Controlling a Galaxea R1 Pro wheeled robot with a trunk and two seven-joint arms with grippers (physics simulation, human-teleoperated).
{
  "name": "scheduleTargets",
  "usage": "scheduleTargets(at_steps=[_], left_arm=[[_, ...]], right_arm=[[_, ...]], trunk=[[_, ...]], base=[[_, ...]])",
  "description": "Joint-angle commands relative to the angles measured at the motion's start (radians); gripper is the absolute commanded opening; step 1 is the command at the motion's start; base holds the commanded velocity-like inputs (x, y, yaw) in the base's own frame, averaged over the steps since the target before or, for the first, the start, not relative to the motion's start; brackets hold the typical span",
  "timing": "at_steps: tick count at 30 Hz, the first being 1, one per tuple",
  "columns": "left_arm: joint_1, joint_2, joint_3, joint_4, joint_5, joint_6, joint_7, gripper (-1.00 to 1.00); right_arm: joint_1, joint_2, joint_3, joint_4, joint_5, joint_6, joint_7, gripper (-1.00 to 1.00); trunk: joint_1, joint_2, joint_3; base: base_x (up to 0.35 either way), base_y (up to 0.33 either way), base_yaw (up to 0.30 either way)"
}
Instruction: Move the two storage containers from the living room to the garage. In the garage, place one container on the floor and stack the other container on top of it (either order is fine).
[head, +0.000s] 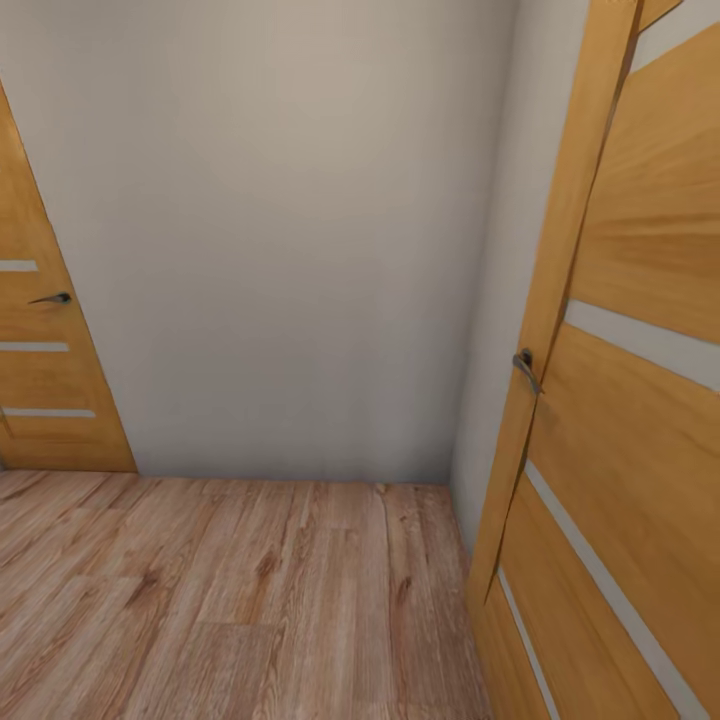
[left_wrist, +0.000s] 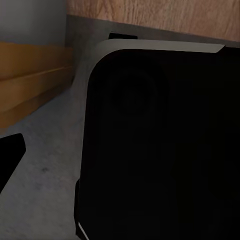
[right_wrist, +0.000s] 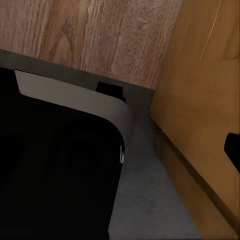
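Observation:
The two storage containers are out of view. In the head view I face a plain grey-white wall over light wood-plank flooring. The left wrist view looks down past the robot's black base to a grey floor strip, and one dark fingertip of my left gripper pokes in at the edge. In the right wrist view one dark fingertip of my right gripper shows against a wooden door. Neither view shows how the jaws stand.
An open wood-panelled door with a metal handle stands close on the right. A second such door with a handle is at the left. The wall blocks the way ahead.

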Motion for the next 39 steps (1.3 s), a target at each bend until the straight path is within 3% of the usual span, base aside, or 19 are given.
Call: scheduleTargets(at_steps=[1,39], left_arm=[[0.0,0.0,0.0,0.0,0.009,-0.002,0.0,1.0],[0.0,-0.001,-0.001,0.0,0.009,-0.002,0.001,1.0]], right_arm=[[-0.001,0.0,0.008,0.003,-0.01,-0.006,0.003,1.0],[-0.001,0.0,0.008,0.003,-0.009,-0.006,0.003,1.0]], trunk=[[0.0,-0.001,-0.001],[0.0,-0.001,-0.001]], base=[[0.0,0.0,-0.173],[0.0,0.0,-0.01]])
